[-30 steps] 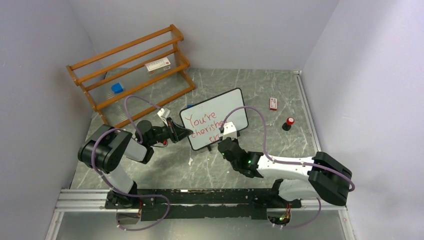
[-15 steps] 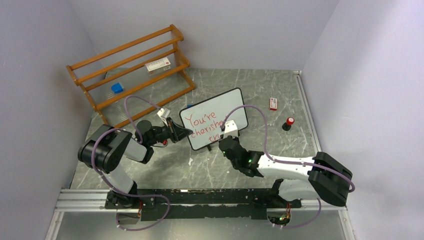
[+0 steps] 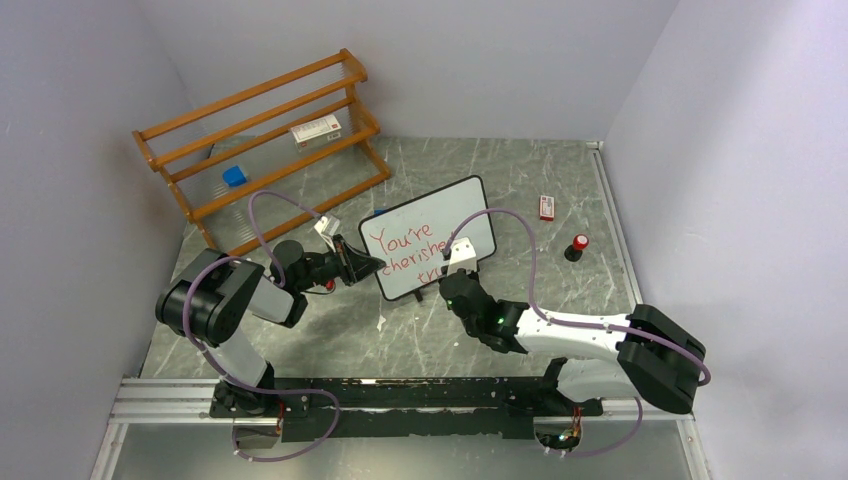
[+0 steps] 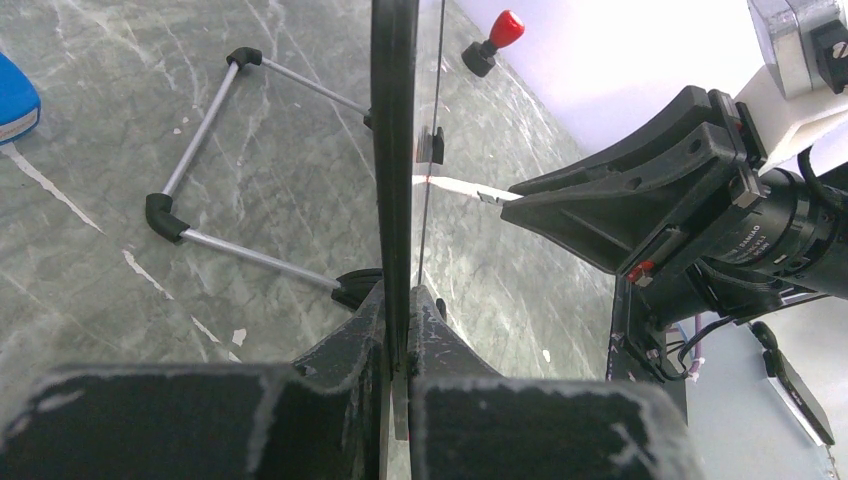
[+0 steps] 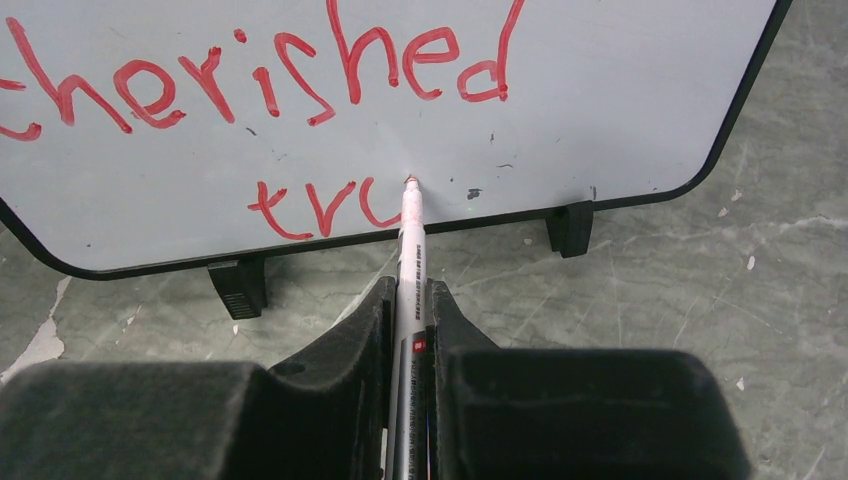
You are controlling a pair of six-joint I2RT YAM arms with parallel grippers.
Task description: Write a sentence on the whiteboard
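In the last second the right gripper [image 5: 410, 296], pinching the marker [image 5: 411, 235], has edged rightward across the whiteboard [image 3: 470, 205], which is propped on the table [image 3: 330, 335] with its edge clamped in the left gripper [image 4: 397, 305], so the sentence [image 3: 403, 247] now seemingly reaches "tru".

Grey marble table [image 3: 520, 170] — whiteboard [image 3: 440, 210], wooden rack [image 3: 262, 150], small box [image 3: 546, 207], red-topped peg [image 3: 577, 247], perhaps cap.

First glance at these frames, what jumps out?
The whiteboard stands mid-table, its red sentence reading only "You're cherished tru". The right pincer holds a marker with its tip at the board just after the "u", while the left pincer clamps the board's left edge.
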